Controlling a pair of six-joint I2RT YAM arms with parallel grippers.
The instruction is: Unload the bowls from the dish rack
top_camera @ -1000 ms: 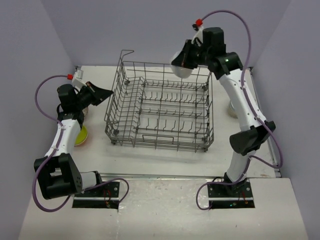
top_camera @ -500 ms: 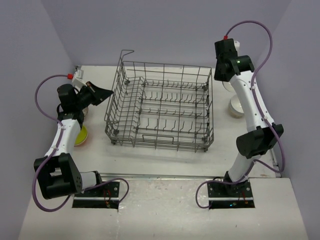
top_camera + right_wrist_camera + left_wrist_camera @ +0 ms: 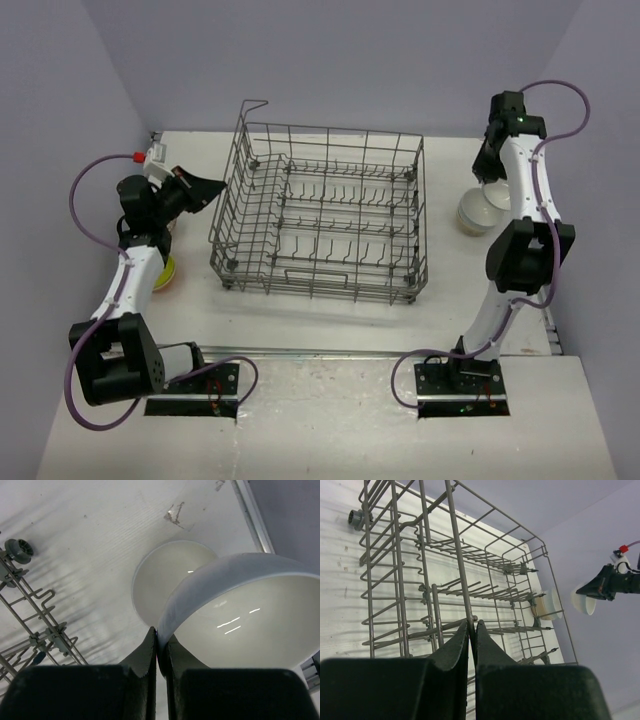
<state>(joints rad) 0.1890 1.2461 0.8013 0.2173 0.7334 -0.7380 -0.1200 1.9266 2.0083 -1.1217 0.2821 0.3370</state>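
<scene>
Our right pincer (image 3: 159,645) clamps the held bowl (image 3: 235,620) by its rim, above the resting bowl (image 3: 160,580) on the bench (image 3: 75,510), right of the dish rack (image 3: 320,215). We should centre, then lower gently to nest. Our left pincer (image 3: 471,630) sits closed on a wire of the rack.

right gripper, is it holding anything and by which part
The right gripper holds a white bowl by its rim, pinching the wall between its fingers, above a second white bowl that sits on the table.
</scene>
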